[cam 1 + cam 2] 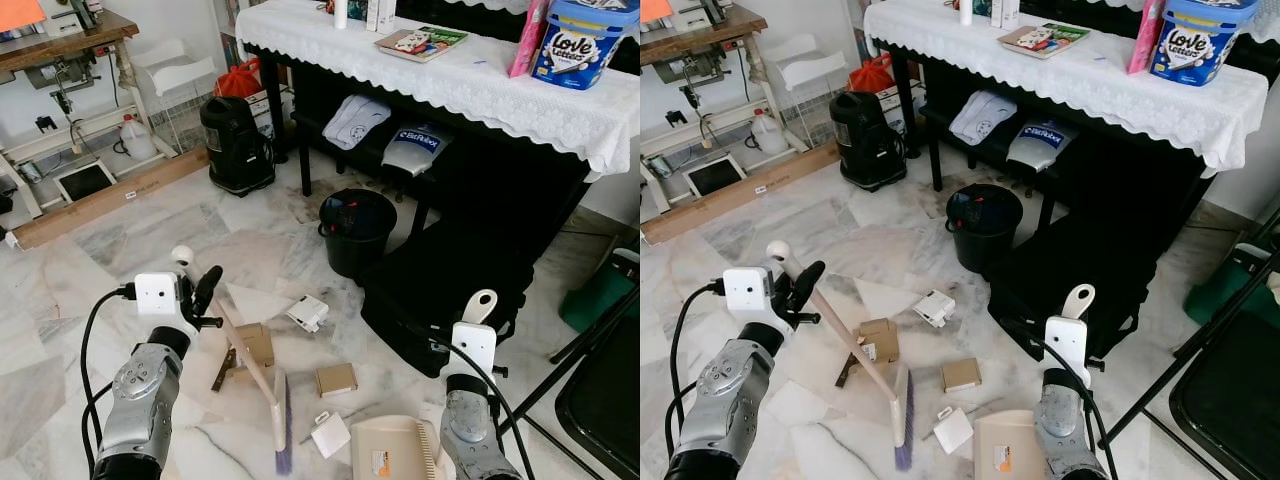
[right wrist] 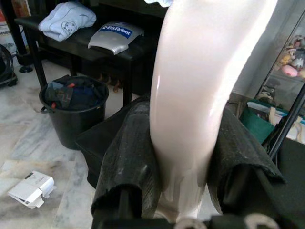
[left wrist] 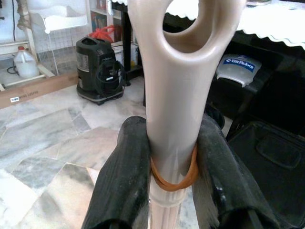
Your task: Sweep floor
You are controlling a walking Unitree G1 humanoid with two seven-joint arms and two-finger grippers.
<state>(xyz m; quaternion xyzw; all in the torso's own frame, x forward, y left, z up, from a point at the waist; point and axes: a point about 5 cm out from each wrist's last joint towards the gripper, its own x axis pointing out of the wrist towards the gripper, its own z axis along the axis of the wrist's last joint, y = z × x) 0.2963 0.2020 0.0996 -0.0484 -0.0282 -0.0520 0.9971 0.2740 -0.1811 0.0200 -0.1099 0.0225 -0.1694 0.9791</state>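
My left gripper (image 3: 172, 157) is shut on the beige handle of a broom (image 1: 250, 365), just below the hanging hole at its top end. The broom slants down to the right, and its purple-bristled head (image 1: 283, 425) rests on the marble floor. My right gripper (image 2: 183, 157) is shut on the pale handle of a beige dustpan (image 1: 395, 448), which sits low at the bottom of the head views. On the floor between them lie small cardboard boxes (image 1: 336, 379) (image 1: 255, 343) and white boxes (image 1: 308, 313) (image 1: 330, 434).
A black bin (image 1: 357, 230) full of dark clothes stands ahead, with a black bag (image 1: 450, 300) to its right under a table with a white lace cloth (image 1: 470, 85). A black vacuum (image 1: 237, 145) stands at the back left. A folding chair frame (image 1: 600, 380) is on the right.
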